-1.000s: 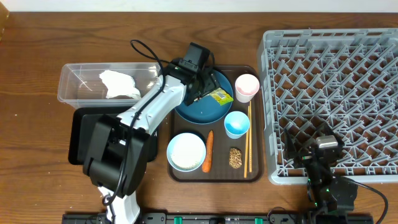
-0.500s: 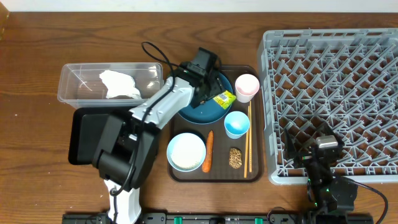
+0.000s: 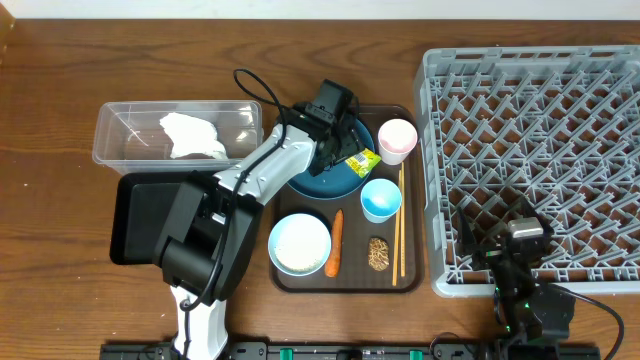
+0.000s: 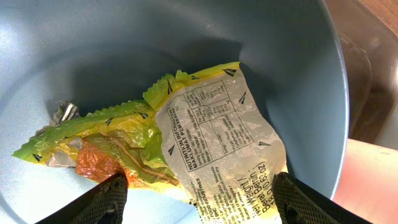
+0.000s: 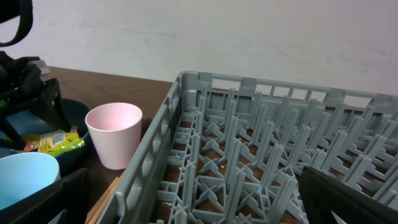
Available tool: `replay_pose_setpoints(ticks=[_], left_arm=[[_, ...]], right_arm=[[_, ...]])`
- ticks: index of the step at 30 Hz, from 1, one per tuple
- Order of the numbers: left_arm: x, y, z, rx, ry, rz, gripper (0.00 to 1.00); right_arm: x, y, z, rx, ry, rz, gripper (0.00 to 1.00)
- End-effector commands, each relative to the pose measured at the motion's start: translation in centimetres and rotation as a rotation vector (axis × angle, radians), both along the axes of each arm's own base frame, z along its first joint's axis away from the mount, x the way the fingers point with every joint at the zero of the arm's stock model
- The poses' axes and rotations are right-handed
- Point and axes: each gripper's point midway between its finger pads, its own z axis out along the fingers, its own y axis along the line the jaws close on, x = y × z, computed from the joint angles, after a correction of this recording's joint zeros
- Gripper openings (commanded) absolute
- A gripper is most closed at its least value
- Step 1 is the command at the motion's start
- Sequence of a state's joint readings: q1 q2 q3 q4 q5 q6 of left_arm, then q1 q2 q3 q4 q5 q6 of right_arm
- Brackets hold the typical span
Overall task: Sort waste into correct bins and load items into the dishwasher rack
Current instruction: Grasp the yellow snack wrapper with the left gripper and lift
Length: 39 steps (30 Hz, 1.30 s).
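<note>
Left wrist view: the left gripper (image 4: 200, 194) has crept rightward across the large dark-blue round plate (image 4: 124, 50) over the last second. Its jaws have drawn in a shade but are not clenched. The fingertips now straddle the yellow-green printed wrapper (image 4: 205, 134), which lies crumpled in the plate, nudged slightly rimward. Nothing is held yet.

Judgement: the wrapper pick is imminent. It is probably bound for the clear rectangular plastic tub (image 3: 120, 135), where the crumpled white napkin (image 3: 190, 137) already sits.

Far side: the right gripper (image 5: 208, 196) is unchanged, spread wide and empty, by the large square grey plastic lattice rack (image 3: 530, 120).
</note>
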<state>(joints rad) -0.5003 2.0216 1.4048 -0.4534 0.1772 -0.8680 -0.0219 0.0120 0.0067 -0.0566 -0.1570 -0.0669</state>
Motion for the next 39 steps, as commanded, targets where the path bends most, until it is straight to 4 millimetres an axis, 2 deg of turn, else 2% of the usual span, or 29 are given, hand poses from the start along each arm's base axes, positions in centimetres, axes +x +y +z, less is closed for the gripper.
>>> replay_pose_setpoints(ticks=[1,9,23,39], left_arm=[[0.2,0.2,-0.1,0.006,-0.001,0.011,0.76],[0.1,0.3,-0.3,0.017,0.003,0.006,0.73],[0.5,2.4,-1.1,0.132,-0.023,0.043,0.73],[-0.8,3.2,-2.6,0.157,0.013,0.042,0.73]], right_arm=[[0.0,0.2,-0.1,-0.013,0.000,0.009,0.99],[0.0,0.2,-0.1,-0.013,0.000,0.009,0.99],[0.0,0.2,-0.1,-0.013,0.000,0.009,0.99],[0.0,0.2,-0.1,-0.013,0.000,0.009,0.99]])
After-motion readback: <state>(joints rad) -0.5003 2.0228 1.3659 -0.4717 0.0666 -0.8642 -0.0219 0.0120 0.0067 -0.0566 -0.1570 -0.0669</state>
